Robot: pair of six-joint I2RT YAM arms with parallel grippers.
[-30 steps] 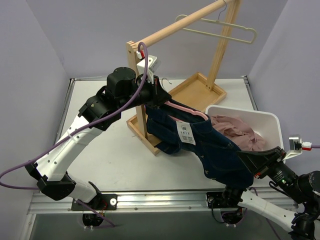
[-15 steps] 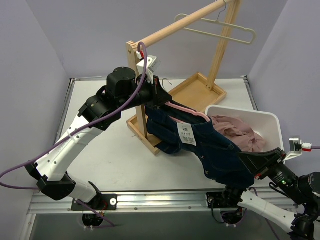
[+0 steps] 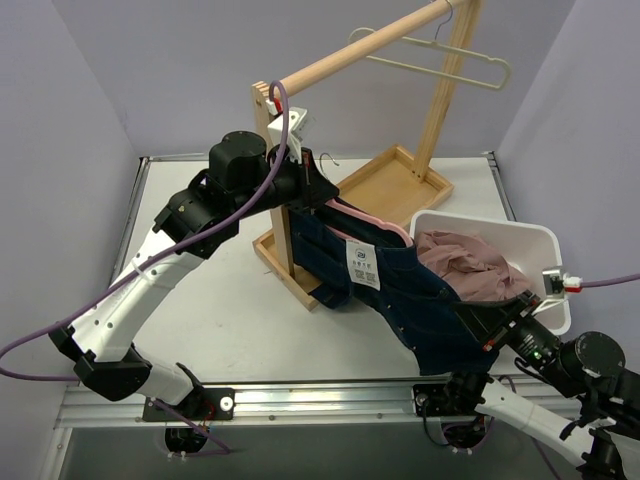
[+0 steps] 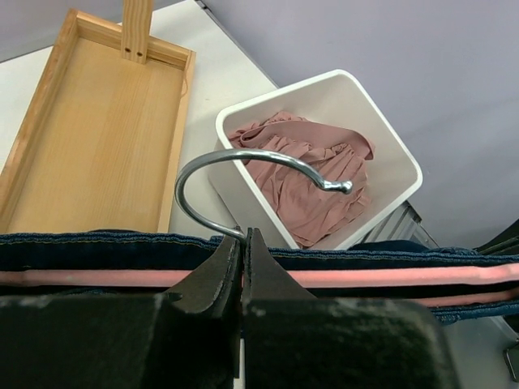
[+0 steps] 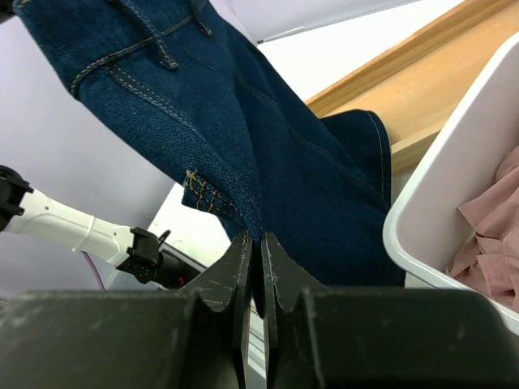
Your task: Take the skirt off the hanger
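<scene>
**A:** Where's the skirt (image 3: 470,268)?

**B:** It's the denim on the pink hanger. A pink cloth is crumpled in the white bin (image 3: 487,226) at 3 o'clock, with nothing else in it. Another hanger (image 3: 440,71) hangs bare on the rail (image 3: 350,53), at 1 o'clock.

**A:** And the pincers?

**B:** The left gripper (image 4: 243,237) is clamped on the pink hanger (image 4: 365,275) at its hook. The right gripper (image 5: 255,240) is pinched on the hem of the denim (image 5: 268,146).

**A:** Risk?

**B:** The denim is stretched between them. I'd judge a hard pull may twist the pink hanger loose or slip the hem. It may also sweep the bin and drag the pink cloth out.

**A:** The tray (image 4: 89,146)?

**B:** Only the post (image 4: 136,28).
</scene>
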